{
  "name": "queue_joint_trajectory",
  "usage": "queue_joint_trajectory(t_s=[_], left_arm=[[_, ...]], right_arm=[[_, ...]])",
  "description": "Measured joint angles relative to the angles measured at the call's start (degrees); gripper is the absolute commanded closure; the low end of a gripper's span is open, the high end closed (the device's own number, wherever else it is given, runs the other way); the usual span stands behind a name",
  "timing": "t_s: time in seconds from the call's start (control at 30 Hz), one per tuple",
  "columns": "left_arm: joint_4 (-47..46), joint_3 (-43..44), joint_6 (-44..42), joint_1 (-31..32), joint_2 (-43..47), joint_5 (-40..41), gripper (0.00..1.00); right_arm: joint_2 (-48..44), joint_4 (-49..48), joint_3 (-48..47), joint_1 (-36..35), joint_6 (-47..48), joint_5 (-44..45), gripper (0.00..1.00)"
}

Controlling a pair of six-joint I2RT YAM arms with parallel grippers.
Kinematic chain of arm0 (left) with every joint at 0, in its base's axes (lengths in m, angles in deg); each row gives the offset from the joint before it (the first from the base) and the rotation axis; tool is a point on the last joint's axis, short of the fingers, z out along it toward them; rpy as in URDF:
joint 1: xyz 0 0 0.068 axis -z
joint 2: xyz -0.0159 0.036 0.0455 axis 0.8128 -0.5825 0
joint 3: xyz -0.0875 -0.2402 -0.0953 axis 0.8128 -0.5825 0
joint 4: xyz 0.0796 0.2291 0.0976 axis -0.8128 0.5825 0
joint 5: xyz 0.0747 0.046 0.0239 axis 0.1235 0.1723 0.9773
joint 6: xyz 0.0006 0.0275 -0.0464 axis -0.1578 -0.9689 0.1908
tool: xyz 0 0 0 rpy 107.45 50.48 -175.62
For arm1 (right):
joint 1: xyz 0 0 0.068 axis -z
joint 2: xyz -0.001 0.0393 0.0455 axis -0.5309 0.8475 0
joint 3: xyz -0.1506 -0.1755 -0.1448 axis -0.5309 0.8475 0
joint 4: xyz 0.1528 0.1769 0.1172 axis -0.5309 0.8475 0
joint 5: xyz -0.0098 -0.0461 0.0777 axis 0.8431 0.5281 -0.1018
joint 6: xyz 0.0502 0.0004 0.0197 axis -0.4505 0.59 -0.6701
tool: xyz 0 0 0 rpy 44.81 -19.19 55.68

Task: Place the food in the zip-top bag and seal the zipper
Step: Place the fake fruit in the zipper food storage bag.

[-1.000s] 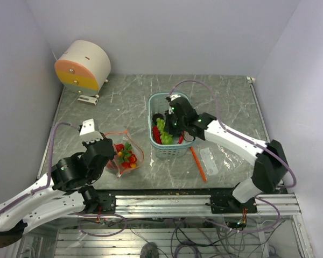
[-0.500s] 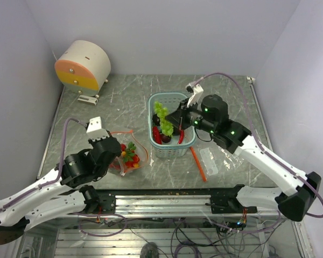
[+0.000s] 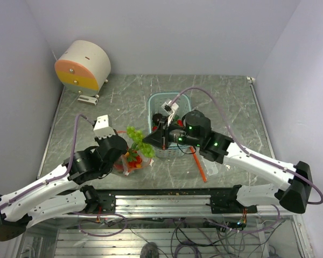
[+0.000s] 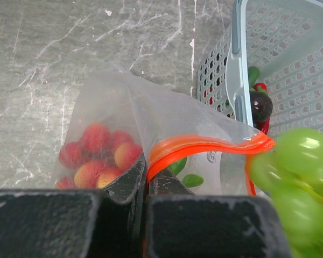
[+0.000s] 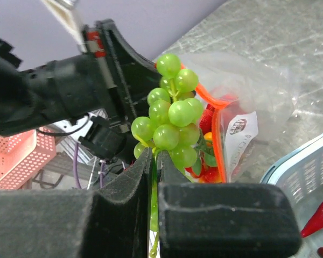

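Several toy fruits (image 4: 99, 153) sit in the zip-top bag (image 4: 167, 115), left of basket (image 4: 234, 70). Left gripper (image 4: 146, 183) clamped on zipper (image 4: 204, 145), holding mouth up. Right gripper (image 5: 153, 161) pinches green grape bunch (image 5: 169, 115) over mouth. Basket not emptied; sealing not yet done.

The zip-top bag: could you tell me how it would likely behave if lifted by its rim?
Probably floppy: the zip-top bag folds and sags beside the left gripper, shut on its zipper. Likely bottom-heavy, as the food gathers at one end. The glossy film may slip.
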State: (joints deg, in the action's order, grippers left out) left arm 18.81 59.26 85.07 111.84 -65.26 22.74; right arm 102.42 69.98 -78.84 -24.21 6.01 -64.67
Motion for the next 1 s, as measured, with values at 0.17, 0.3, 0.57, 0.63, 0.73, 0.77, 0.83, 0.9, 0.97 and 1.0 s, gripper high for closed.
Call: queue_joint_trajectory(t_s=[0.17, 0.3, 0.57, 0.63, 0.73, 0.77, 0.83, 0.9, 0.97, 1.0], left_arm=[[0.02, 0.0, -0.42, 0.0, 0.63, -0.02, 0.93], [0.07, 0.0, -0.85, 0.0, 2.54, 0.04, 0.93], [0.07, 0.0, -1.27, 0.0, 3.5, 0.2, 0.93], [0.07, -0.02, -1.27, 0.0, 3.32, 0.09, 0.93], [0.07, -0.02, -1.25, 0.0, 3.5, -0.04, 0.93], [0.07, -0.02, -1.25, 0.0, 3.61, -0.11, 0.93], [0.07, -0.02, -1.22, 0.0, 3.91, -0.26, 0.93], [0.11, -0.02, -1.11, 0.0, 4.31, -0.35, 0.93], [0.17, -0.04, -0.96, 0.0, 4.63, -0.39, 0.93], [0.22, -0.04, -0.94, 0.0, 4.7, -0.39, 0.93]], right_arm=[[4.94, -3.54, 1.84, -0.44, -3.43, 2.25, 1.0], [8.48, -5.09, 2.93, -1.29, -4.9, 2.89, 1.0], [13.64, -5.75, 1.66, -6.19, -5.16, 7.32, 1.0], [14.25, -5.62, 0.96, -6.75, -5.01, 10.19, 1.0], [16.11, -5.11, -1.79, -7.13, -4.39, 15.13, 0.86], [17.16, -4.94, -3.28, -7.23, -4.15, 16.81, 0.75], [19.04, -4.76, -5.79, -7.63, -3.8, 19.65, 0.53], [19.91, -4.76, -6.88, -8.17, -3.17, 21.59, 0.29], [19.89, -4.35, -6.93, -8.76, -2.45, 22.95, 0.17], [19.65, -4.31, -6.78, -9.05, -1.81, 23.28, 0.17]])
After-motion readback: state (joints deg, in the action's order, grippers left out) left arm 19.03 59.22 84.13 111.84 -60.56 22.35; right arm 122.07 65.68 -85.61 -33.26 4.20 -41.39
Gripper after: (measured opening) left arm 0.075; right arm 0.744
